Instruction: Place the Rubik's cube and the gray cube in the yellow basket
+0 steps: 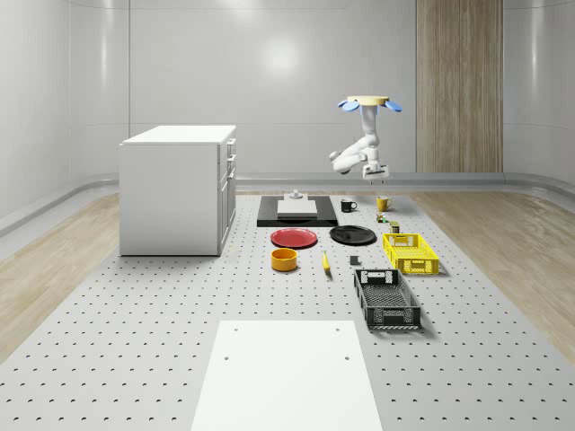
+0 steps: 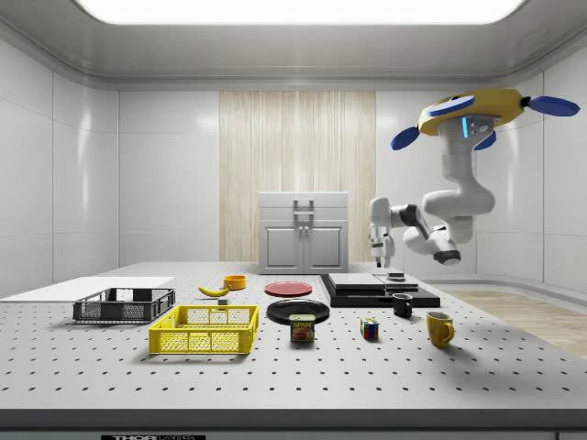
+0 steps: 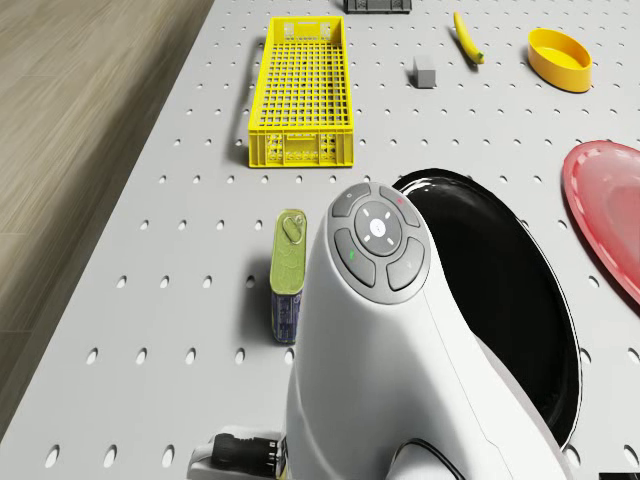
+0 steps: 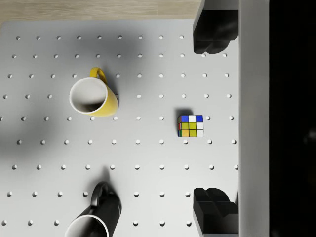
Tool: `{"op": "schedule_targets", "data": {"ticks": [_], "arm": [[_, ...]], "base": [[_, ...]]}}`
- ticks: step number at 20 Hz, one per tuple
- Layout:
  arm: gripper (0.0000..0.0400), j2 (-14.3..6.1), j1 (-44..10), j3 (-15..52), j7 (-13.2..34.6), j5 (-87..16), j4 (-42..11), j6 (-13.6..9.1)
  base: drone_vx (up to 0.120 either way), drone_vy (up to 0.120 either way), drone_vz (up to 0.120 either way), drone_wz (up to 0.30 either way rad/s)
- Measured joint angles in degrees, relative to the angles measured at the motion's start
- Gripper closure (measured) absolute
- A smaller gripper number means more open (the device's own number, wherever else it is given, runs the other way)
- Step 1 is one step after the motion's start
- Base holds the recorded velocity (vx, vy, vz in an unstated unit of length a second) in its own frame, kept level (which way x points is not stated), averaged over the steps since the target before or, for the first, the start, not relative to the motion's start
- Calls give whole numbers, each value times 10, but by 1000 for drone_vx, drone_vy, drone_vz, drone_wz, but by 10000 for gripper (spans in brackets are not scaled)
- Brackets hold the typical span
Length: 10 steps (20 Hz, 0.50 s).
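Hovering above the far part of the surface (image 1: 135, 359), the drone (image 2: 477, 112) hung its arm (image 2: 456, 197) down with the end effector (image 2: 382, 249) held in the air over the mugs and the Rubik's cube (image 4: 190, 126), empty, its 2 fingers (image 4: 213, 30) spread wide apart.

Nearest the whole-scene camera, a white sheet (image 1: 287, 373) lay on the surface at its near edge. Beyond it sat a black basket (image 1: 386, 299), then the yellow basket (image 1: 411, 252), both empty and close to the edge on the whole-scene view's right. The gray cube (image 3: 424, 72) rested just beside the yellow basket, near a banana (image 3: 468, 38) and an orange bowl (image 1: 284, 259). Farther on lay a red plate (image 1: 295, 237) and a black plate (image 1: 352, 235), with a tin can (image 3: 288, 290) lying close to the black plate.

The Rubik's cube stood on the surface past the can, well apart from the yellow basket, near a yellow mug (image 4: 94, 96). A black mug (image 4: 96, 215) sat near it. A white cabinet (image 1: 178, 189) stood at the side on the whole-scene view's left.
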Motion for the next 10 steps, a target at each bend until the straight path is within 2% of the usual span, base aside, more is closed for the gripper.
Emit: {"op": "schedule_targets", "data": {"ticks": [4, 5, 7, 10], "arm": [[0, -18, -32, 16, 22, -9, -3, -7], [0, -22, -37, 19, 25, -10, -3, -7], [0, -29, -47, 24, 32, -10, -3, -6], [0, -40, -56, 30, 40, -8, -3, -2]], "base": [[120, 120, 0, 0], [120, 40, 0, 0], [80, 0, -100, 0], [0, 0, -120, 0]]}}
